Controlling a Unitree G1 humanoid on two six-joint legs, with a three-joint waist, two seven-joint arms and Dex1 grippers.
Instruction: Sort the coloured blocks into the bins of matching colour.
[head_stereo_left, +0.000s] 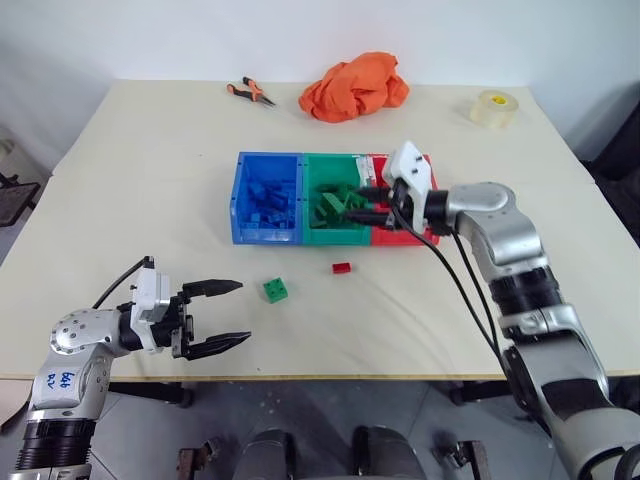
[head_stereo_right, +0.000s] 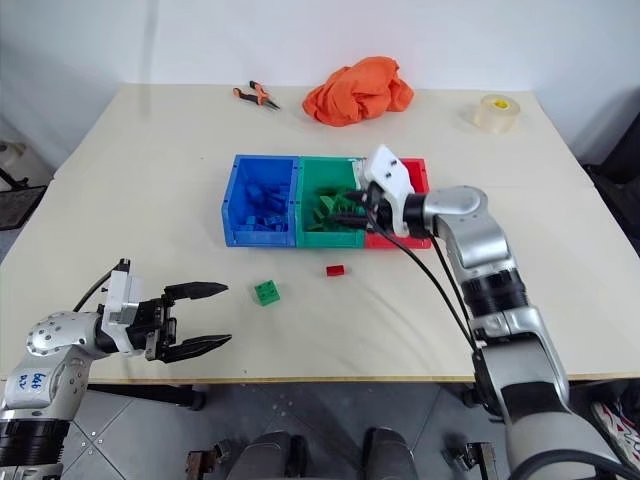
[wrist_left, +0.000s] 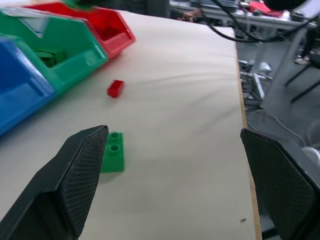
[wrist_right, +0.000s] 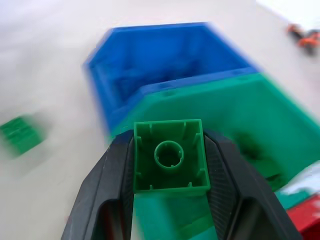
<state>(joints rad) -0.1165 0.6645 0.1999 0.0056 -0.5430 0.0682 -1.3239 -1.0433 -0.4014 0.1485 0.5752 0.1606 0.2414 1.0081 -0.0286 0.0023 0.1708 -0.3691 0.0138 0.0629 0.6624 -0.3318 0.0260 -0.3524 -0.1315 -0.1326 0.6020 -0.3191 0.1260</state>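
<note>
The small squarish green studded plastic brick (wrist_right: 171, 163) is clamped between the two black fingers of the right pincer (wrist_right: 170, 167), hollow underside toward the wrist camera, above the green open-topped plastic bin (head_stereo_left: 335, 190). That bin is the middle of three joined boxes, with the blue plastic bin (head_stereo_left: 268, 196) at its 9 o'clock and the red plastic bin (head_stereo_left: 408, 236) at its 3 o'clock.

The risk, as I judge it, is letting go off-centre. The pincer comes in over the red bin's side, so a release too soon could drop the brick into red or onto the shared wall, from which it could bounce out onto the pale desk (head_stereo_left: 150, 180).

A second green studded brick (head_stereo_left: 276, 290) and a small oblong red brick (head_stereo_left: 342, 267) lie loose on the desk at about 6 o'clock from the bins. The left pincer (head_stereo_left: 225, 315) hangs near the desk's front edge, fingers wide apart and holding nothing, the loose green brick near its tips; a careless reach could knock that brick away.
</note>
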